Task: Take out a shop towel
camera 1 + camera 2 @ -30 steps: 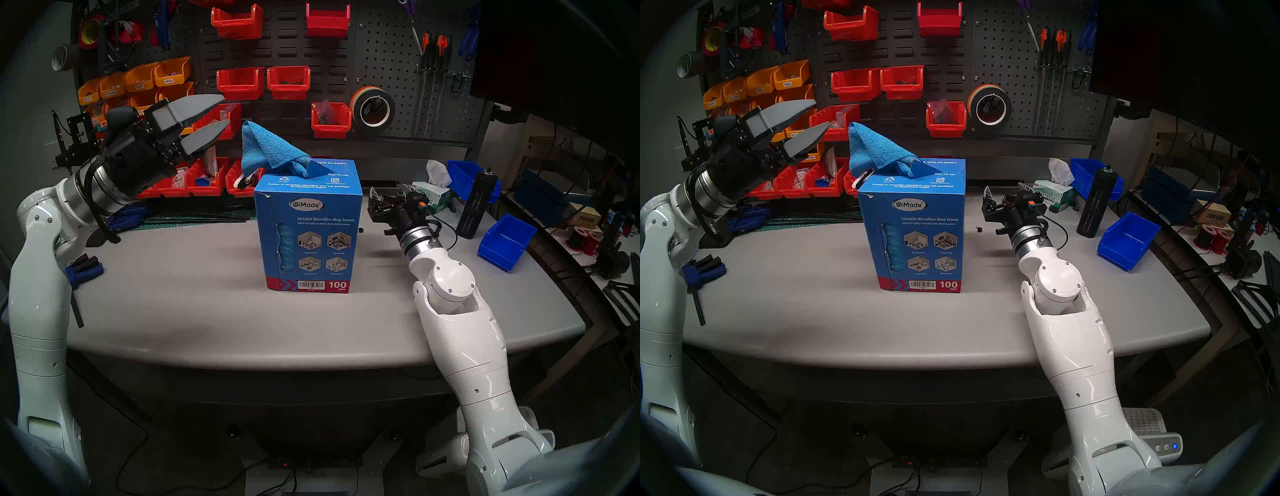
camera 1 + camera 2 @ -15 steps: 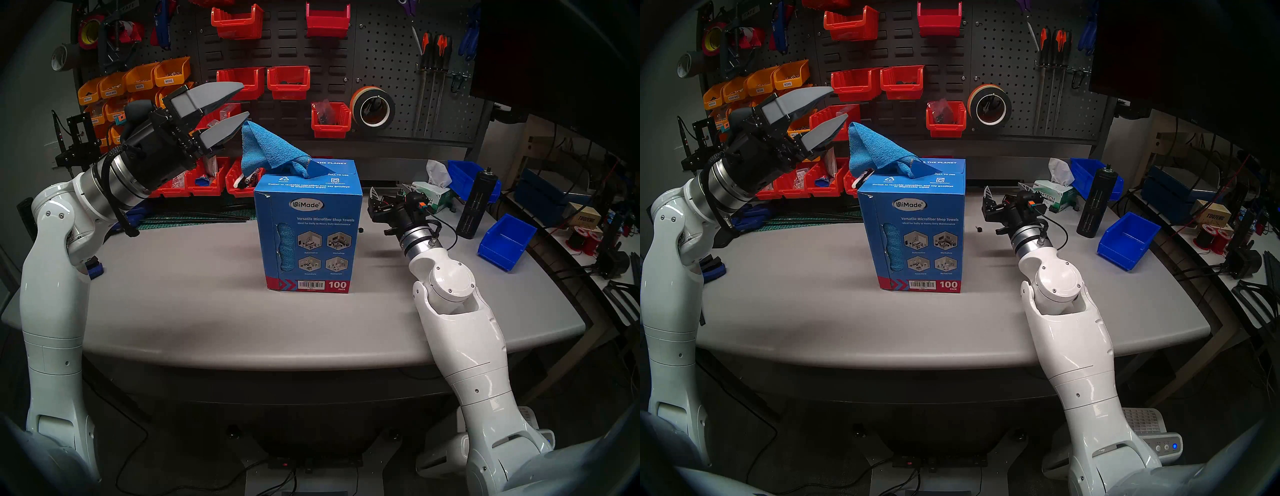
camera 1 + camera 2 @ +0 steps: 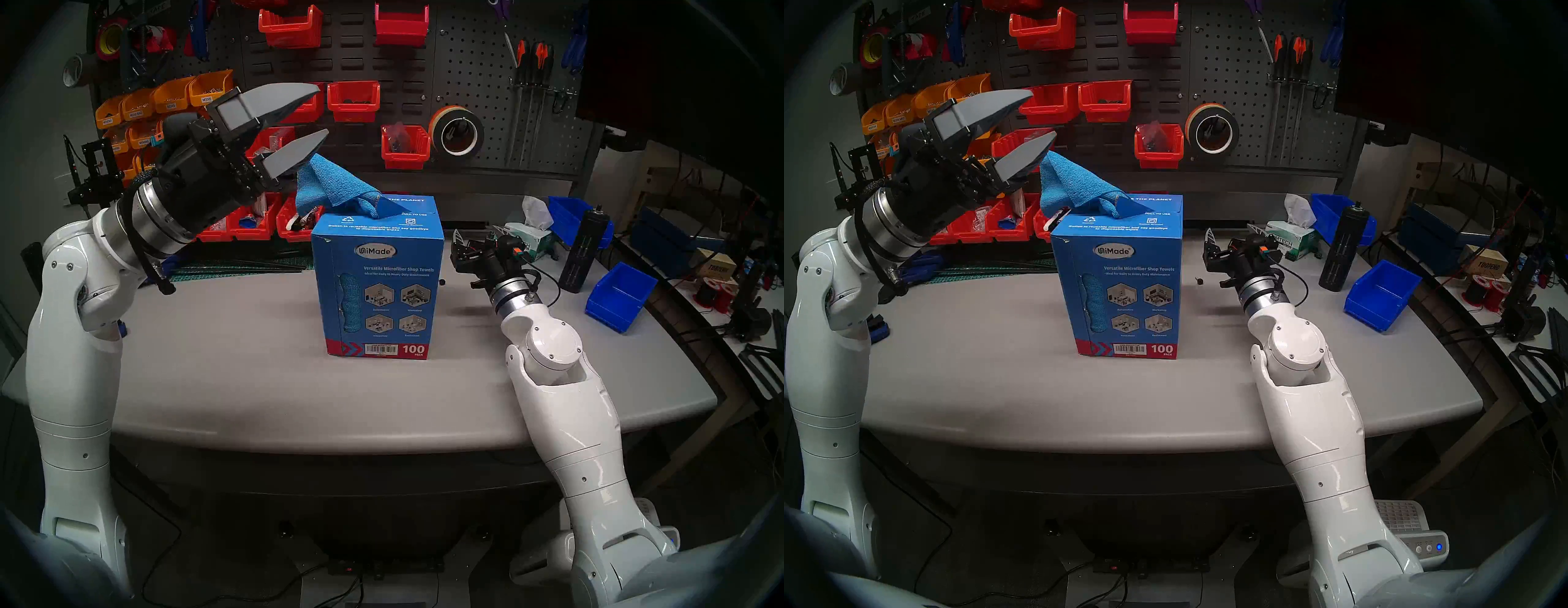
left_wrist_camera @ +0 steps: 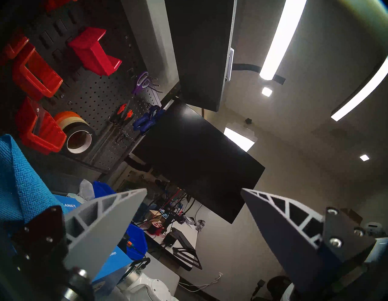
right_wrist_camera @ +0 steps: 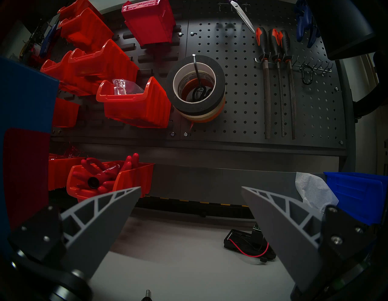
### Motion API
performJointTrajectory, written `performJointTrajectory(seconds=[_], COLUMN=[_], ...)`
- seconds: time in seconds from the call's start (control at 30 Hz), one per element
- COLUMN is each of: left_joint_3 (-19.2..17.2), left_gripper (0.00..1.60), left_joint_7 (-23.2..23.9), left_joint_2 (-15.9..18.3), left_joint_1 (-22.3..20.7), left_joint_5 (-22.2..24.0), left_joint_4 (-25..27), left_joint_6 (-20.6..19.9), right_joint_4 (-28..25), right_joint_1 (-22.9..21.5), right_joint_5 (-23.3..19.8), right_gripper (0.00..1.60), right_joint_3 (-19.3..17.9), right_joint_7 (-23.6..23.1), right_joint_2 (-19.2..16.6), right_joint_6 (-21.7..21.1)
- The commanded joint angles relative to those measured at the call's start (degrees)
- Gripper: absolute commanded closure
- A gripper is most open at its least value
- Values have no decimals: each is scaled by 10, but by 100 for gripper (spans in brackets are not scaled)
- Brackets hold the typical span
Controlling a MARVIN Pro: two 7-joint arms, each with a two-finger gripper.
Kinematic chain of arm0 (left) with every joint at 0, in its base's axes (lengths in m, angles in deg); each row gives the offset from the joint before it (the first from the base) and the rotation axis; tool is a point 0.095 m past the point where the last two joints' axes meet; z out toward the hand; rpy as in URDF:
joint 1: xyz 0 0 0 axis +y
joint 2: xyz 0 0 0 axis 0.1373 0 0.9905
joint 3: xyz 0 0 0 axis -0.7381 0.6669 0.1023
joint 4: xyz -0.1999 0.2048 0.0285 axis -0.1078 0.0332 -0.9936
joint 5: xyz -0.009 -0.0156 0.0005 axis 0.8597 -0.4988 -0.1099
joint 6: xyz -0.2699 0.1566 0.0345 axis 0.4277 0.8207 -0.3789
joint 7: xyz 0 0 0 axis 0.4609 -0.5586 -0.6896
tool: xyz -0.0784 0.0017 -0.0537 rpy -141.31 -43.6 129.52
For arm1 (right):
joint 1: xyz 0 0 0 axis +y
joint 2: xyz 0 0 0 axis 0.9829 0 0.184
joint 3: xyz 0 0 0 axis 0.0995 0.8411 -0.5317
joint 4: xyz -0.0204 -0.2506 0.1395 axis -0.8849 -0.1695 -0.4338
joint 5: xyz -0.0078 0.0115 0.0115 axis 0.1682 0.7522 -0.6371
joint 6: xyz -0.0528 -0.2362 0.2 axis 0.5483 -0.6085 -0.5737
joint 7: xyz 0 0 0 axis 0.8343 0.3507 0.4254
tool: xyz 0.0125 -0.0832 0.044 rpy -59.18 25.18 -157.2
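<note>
ITEM 1 — shop towel [image 3: 329,184]: bright blue waffle-weave cloth, sticking up out of the slot in the top of the box [image 3: 379,288]. Free part is standing as a folded peak, leaning toward the left arm; lower end is disappearing into the slot w/ a stitched hem showing at the opening. A 2nd strip of blue cloth is showing thru the box's side window.

Handling (est.): thin, soft, light; no stiffness, so it is likely folding under any push rather than resisting. Weave looks grippy, not slick. Not fragile. Best hold probably the upper peak, pinching across both layers of the fold, then pulling up and away. Box is tall and unrestrained, so it may be lifting or tipping w/ the pull if the cloth drags in the slot.

ITEM 2 — left gripper [image 3: 320,114]: jaws standing wide, holding nothing. Lower finger tip is sitting right at the towel's peak; contact can't be confirmed. In the left wrist view the cloth [image 4: 19,178] is lying outside the lower-left finger, not between the two.

ITEM 3 — right gripper [image 5: 191,190]: jaws wide, empty, hanging low over the table [image 3: 254,382] beside the box on its right, apart from it.

ITEM 4 — white tissue box [image 3: 528,237]: rear right of table, not part of job.
</note>
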Motion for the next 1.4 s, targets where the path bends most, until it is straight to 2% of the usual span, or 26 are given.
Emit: performJointTrajectory(seconds=[0.0,0.47,0.9,1.37], left_joint_3=[-13,-25,-25,-12], left_gripper=[0,0,0,0], left_joint_7=[-11,-40,-35,-27], left_joint_2=[-2,-10,-9,-11], left_joint_1=[27,49,52,22], left_joint_5=[23,12,-21,-81], left_joint_4=[25,27,20,6], left_joint_6=[-9,-18,-18,3], right_joint_4=[-21,-21,-21,-21], right_joint_1=[-14,-14,-14,-15], right_joint_5=[0,0,0,0], right_gripper=[0,0,0,0], right_joint_3=[-1,-1,-1,-1], right_joint_7=[-1,-1,-1,-1], right_joint_2=[0,0,0,0], right_joint_6=[4,4,3,4])
